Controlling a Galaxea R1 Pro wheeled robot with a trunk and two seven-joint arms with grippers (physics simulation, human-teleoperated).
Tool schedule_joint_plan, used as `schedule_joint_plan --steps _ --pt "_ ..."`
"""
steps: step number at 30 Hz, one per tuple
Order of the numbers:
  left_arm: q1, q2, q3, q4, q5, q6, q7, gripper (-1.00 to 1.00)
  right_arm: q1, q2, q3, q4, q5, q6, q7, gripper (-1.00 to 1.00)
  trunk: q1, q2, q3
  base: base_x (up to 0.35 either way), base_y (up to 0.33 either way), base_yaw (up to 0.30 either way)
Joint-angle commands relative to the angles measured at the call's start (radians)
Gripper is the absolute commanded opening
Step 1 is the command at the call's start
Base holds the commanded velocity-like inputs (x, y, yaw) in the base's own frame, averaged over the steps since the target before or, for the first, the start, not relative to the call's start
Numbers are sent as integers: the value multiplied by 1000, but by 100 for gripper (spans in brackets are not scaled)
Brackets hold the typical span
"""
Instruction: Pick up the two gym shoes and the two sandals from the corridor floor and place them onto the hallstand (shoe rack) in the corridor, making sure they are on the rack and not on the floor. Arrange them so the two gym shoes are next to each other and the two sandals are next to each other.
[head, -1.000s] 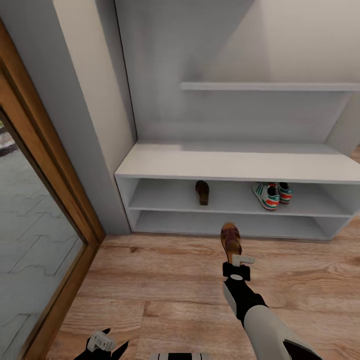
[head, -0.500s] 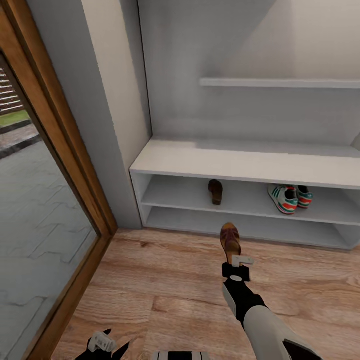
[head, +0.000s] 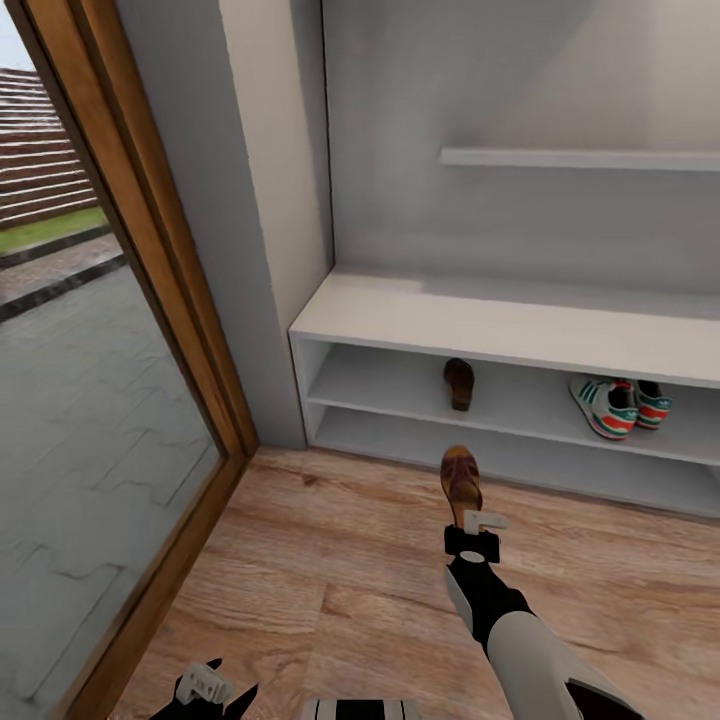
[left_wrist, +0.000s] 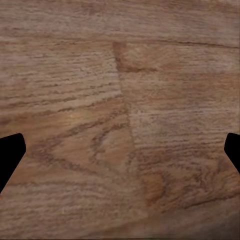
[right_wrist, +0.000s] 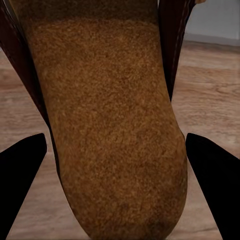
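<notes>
Right pincer (head: 466, 510) gripping a sandal (head: 461, 482), held out above the floor (head: 330, 580) in front of the shoe rack (head: 480, 330).

The held sandal's toe points at the rack, clear of the planks; in the right wrist view its tan insole (right_wrist: 107, 125) sits between the two dark fingers. Second sandal (head: 459, 383) lies on the rack's upper open shelf, left of middle. Both sneakers (head: 620, 405) side by side on the same shelf, well apart to the right. Left pincer (head: 205, 690) low near the floor, fingertips (left_wrist: 10, 155) spread wide, nothing between them. Glass door with wood frame (head: 170, 300) at left.
</notes>
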Motion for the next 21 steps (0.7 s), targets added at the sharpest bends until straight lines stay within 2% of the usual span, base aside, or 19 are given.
schedule_joint_plan --steps 1,9,21 --pt "-1 -1 8 0 -10 -5 -5 100 -1 1 -6 0 7 -3 0 -100 0 0 -2 0 0 184" --pt "-1 -3 9 0 -8 -5 -4 100 -1 1 -6 -1 7 -3 0 -100 0 0 -10 0 0 165" --pt "-1 -5 11 0 -7 -5 -4 100 -1 1 -8 6 6 -1 -3 -100 0 0 -11 0 0 15"
